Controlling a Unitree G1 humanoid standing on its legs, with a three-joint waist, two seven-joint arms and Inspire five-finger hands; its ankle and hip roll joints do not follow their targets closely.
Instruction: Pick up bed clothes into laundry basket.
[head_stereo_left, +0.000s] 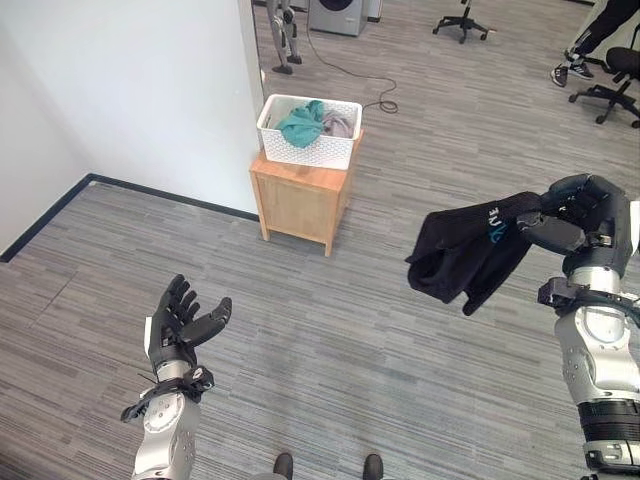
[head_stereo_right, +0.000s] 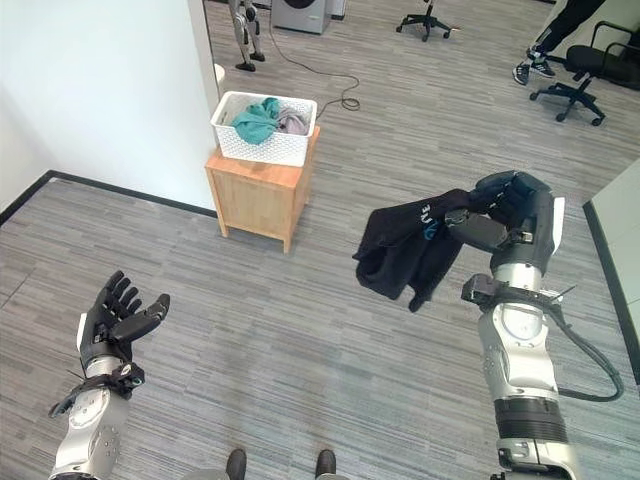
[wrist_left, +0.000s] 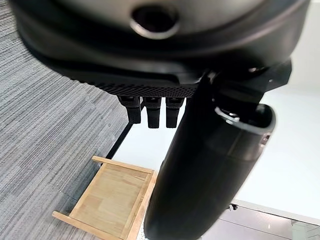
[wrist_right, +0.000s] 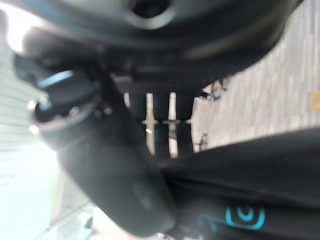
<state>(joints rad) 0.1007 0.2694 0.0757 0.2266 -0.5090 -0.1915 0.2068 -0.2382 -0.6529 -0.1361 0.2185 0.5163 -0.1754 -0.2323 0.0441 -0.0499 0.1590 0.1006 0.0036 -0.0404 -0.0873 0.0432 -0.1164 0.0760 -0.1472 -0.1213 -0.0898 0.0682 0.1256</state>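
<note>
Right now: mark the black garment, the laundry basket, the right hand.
black garment (head_stereo_left: 470, 255), left eye view, middle of the hanging cloth.
laundry basket (head_stereo_left: 325, 150), left eye view, front wall.
right hand (head_stereo_left: 580, 215), left eye view, back of the hand, shut on the garment.

We note a wooden cabinet (head_stereo_left: 300, 203) against the corner of a white wall (head_stereo_left: 140, 90), on grey plank flooring (head_stereo_left: 330, 340). A black baseboard (head_stereo_left: 60, 205) runs along the wall's foot. At the far edge stands a grey appliance (head_stereo_left: 338, 14), with a dark cable (head_stereo_left: 350, 75) trailing across the floor from it. Two office chairs (head_stereo_left: 610, 85) stand at the far right; a person's legs (head_stereo_left: 590, 45) show beside them.
</note>
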